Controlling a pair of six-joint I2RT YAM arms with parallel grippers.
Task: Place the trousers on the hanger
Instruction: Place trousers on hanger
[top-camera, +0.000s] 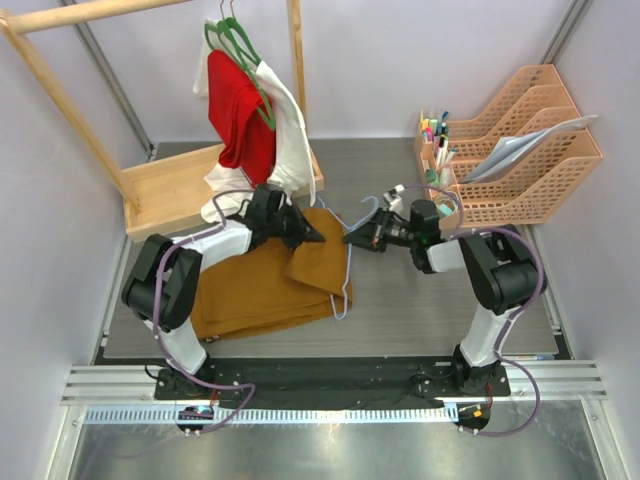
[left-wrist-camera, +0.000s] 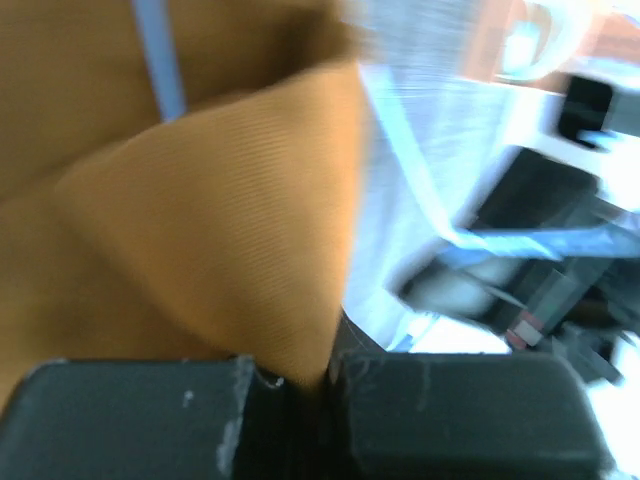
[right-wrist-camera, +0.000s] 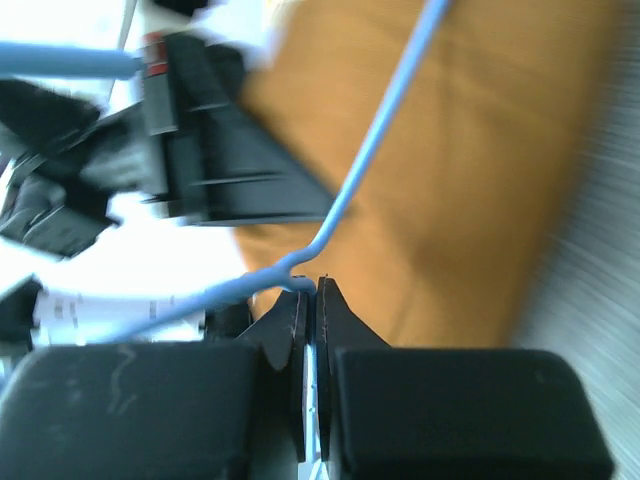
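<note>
Trousers: the mustard-brown trousers (top-camera: 255, 285) lie folded on the grey worktop (top-camera: 430, 300), left of centre, with one corner lifted toward the middle
Hanger: the light-blue wire hanger (top-camera: 348, 268) runs along the trousers' right edge, hook end raised
Left claw: the left claw (top-camera: 312, 237) is pinched tight on a fold of the trousers (the cloth peaks between its fingers in the wrist view)
Right claw: the right claw (top-camera: 350, 240) is clamped on the hanger's wire at a bend, facing the left claw, close by
Behind: a red garment (top-camera: 240, 115) and a white garment (top-camera: 290, 140) hang on green hangers (top-camera: 240, 45) from a wooden rack (top-camera: 170, 190); peach file trays (top-camera: 530, 150) stand at the right rear
</note>
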